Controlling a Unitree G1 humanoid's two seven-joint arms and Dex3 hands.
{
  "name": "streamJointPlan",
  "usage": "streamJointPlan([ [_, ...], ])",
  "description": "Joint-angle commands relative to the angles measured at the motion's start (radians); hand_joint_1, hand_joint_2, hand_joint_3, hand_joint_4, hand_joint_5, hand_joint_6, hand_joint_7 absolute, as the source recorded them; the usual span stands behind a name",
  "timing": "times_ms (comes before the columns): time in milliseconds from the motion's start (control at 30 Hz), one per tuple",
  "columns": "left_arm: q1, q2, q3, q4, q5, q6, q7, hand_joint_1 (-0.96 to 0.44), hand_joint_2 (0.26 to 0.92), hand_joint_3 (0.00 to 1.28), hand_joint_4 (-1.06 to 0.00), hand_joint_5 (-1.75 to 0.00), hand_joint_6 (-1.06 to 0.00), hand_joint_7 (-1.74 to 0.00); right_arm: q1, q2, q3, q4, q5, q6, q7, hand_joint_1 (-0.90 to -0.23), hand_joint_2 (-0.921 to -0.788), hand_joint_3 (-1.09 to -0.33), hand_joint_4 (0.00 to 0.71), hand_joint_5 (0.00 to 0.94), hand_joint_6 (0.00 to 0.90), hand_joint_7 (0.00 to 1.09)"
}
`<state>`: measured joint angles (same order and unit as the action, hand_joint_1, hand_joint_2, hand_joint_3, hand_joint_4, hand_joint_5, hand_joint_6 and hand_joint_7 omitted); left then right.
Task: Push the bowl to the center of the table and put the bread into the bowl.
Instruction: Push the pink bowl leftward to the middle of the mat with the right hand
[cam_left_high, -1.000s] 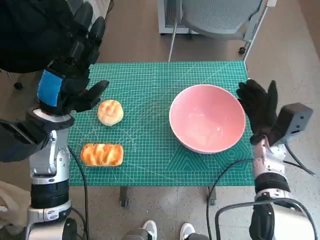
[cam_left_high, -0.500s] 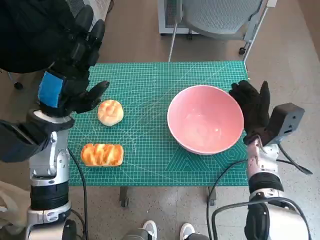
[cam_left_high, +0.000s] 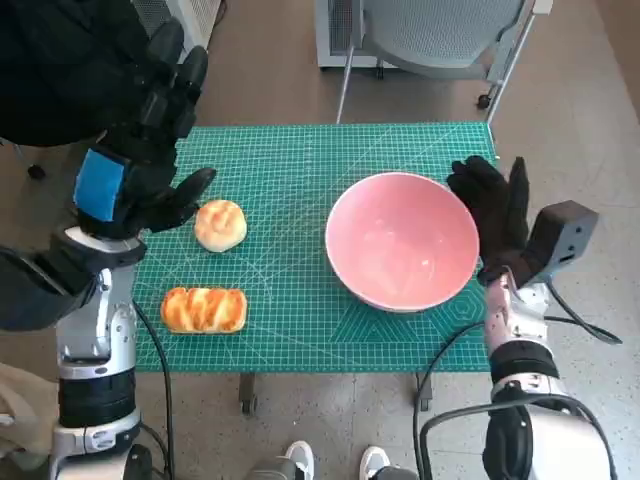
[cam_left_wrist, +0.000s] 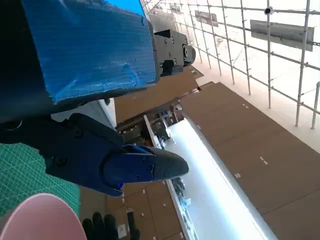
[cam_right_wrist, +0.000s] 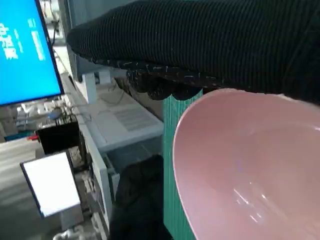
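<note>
The large pink plastic bowl (cam_left_high: 402, 240) sits on the green gridded cutting mat (cam_left_high: 290, 160) that covers the table, right of the middle and not yet at the centre. The right hand (cam_left_high: 492, 210), in its black knitted glove, stands upright against the bowl's outer wall on the far-right side, fingers spread and flat rather than wrapped round anything; it holds nothing. That placement suits a sideways shove: the palm bears on the rim so the bowl can slide leftward across the mat. In the right wrist view the glove lies as a dark band just over the bowl's pink rim (cam_right_wrist: 240, 150), which agrees with contact at the edge.

The left hand (cam_left_high: 140, 150), black with blue tape on its back, hovers above the mat's left edge with its fingers parted and empty. It appears to be waiting near the bread, ready for the second step. A round pale bread roll (cam_left_high: 220, 224) lies just beside its lower fingers, apart from them, and an oblong golden-brown glazed bread loaf (cam_left_high: 204, 309) lies nearer the front edge, well apart from the bowl.

By my judgement the push is underway and the bread untouched. A grey office chair (cam_left_high: 440, 35) stands beyond the table.
</note>
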<state>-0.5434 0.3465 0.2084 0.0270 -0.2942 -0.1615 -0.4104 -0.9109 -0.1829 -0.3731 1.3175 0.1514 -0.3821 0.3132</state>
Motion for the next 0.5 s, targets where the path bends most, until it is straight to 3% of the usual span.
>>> streamJointPlan([
  [33, 0.015, 0.007, 0.01, -0.024, -0.004, 0.01, 0.009, -0.56, 0.921, 0.4, 0.0, 0.0, 0.0, -0.1, 0.0, 0.016, 0.008, 0.012, -0.009, 0.01, 0.011, -0.67, -0.921, -0.869, 0.243, 0.0, 0.301, 0.02],
  [500, 0.047, 0.01, 0.02, -0.062, -0.009, 0.029, 0.018, -0.57, 0.921, 0.39, 0.0, 0.0, 0.0, -0.09, -0.024, 0.047, 0.027, 0.012, -0.012, 0.016, -0.009, -0.664, -0.921, -0.873, 0.254, 0.006, 0.306, 0.02],
])
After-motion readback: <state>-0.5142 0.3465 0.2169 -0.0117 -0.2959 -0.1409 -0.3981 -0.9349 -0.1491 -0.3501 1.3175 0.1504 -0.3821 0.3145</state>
